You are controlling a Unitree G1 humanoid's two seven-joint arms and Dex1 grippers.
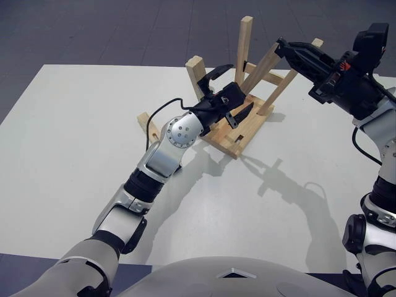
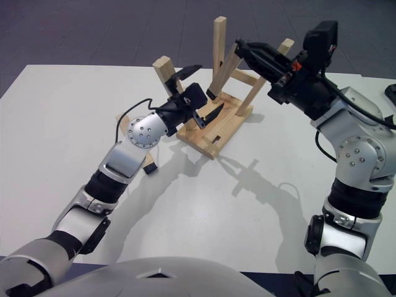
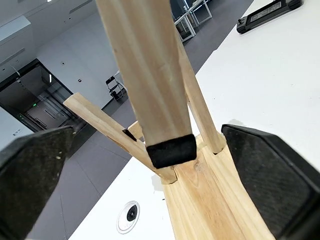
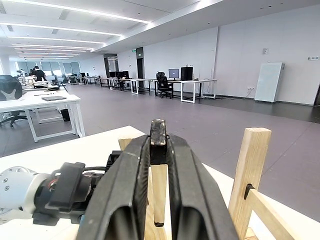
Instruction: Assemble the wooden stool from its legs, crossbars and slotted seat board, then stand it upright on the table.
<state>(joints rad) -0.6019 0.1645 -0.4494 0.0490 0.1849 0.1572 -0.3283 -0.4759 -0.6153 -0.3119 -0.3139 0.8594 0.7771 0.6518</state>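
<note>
The partly built stool lies upside down, its slotted seat board (image 1: 238, 137) on the white table (image 1: 74, 136) and three legs pointing up, the tallest (image 1: 245, 43) at the back. A crossbar (image 1: 270, 77) joins two of them. My right gripper (image 1: 279, 44) is shut on the top end of a slanting loose crossbar (image 2: 226, 67). That crossbar's black-capped lower end (image 3: 172, 150) hangs well above the seat board. My left gripper (image 1: 241, 86) stands open around this lower end, one finger (image 3: 35, 170) on each side, not touching it.
A loose wooden piece (image 1: 146, 121) lies on the table beneath my left forearm. A flat black device (image 3: 270, 12) rests near the table's far right edge. The near half of the table is bare white surface.
</note>
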